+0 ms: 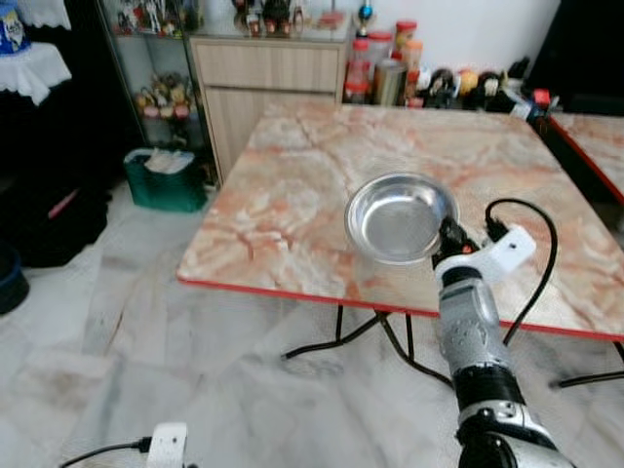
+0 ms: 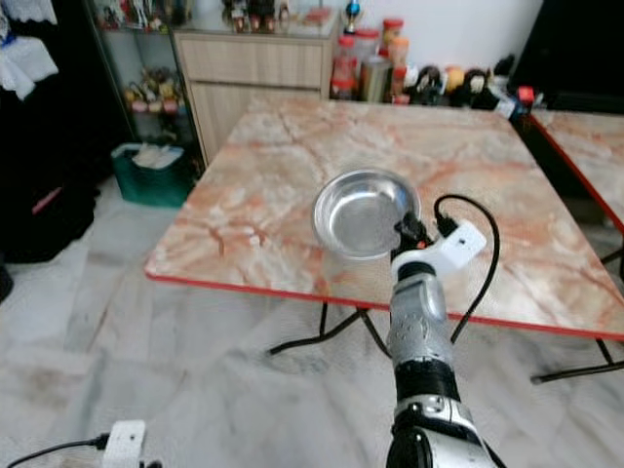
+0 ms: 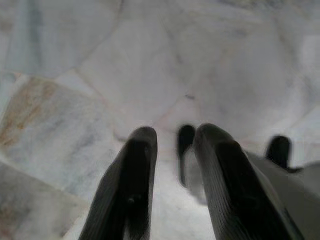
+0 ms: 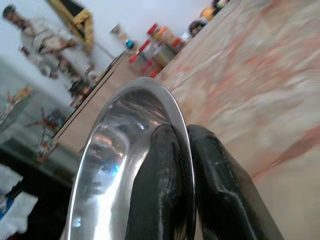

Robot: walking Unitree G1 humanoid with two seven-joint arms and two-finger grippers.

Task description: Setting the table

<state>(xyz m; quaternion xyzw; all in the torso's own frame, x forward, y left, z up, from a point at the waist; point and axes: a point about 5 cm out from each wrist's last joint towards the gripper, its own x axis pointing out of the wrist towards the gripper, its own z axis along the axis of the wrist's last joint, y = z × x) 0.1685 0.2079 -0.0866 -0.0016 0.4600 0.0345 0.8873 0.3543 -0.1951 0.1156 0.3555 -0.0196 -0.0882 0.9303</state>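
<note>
Marble-patterned, with a red edge, the desk (image 1: 292,195) took up a large part of what I saw through the head camera, standing on a pale tiled floor (image 1: 146,370). Behind it a wooden cabinet (image 1: 263,88) stood against the wall, with jars and bottles (image 1: 385,68) crowded next to it and a green basket (image 1: 166,180) on the floor to its left. Over the near half of the desk, toward its front edge, I had the steel bowl (image 1: 400,216); it was lifted clear of the top. The right tool (image 1: 450,234) was clamped on the bowl's near rim, one finger (image 4: 160,190) inside and the other outside. The left tool (image 3: 175,150) hung low over the floor, its fingers a little apart and holding nothing.
</note>
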